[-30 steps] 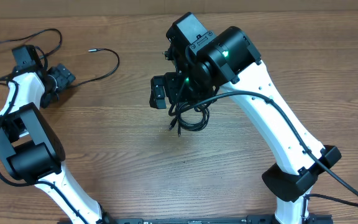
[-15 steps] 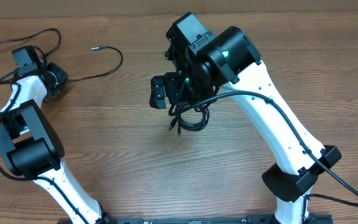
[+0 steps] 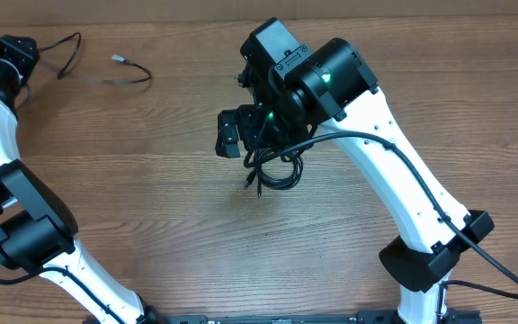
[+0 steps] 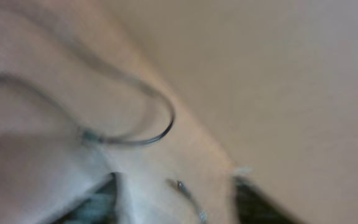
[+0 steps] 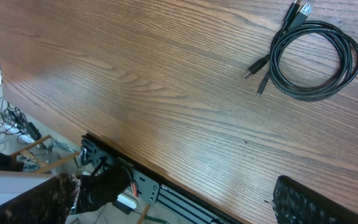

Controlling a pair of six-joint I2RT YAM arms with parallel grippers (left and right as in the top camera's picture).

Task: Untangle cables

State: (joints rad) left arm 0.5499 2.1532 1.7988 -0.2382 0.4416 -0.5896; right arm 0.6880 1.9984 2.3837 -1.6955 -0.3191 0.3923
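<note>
Black left end effector (image 3: 9, 52) has swung to far-left corner of wood surface (image 3: 151, 216); jaw state unreadable through blur. One cable (image 3: 72, 42) dragged along, plug (image 3: 120, 60) trailing, now well apart from the rest. Right end effector (image 3: 230, 135) spread wide, unmoved beside remaining coil (image 3: 275, 173). Judgement: one strand freed, coil untouched.

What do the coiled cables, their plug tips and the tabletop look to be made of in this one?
Coiled cables: black rubbery or plastic jacket with a slight sheen, bending in smooth loops.
Plug tips: probably metal, going by a paler glint at the ends; too small to be sure.
Tabletop: brown wood or wood-look laminate, matte, with long grain lines; the views do not show which.
</note>
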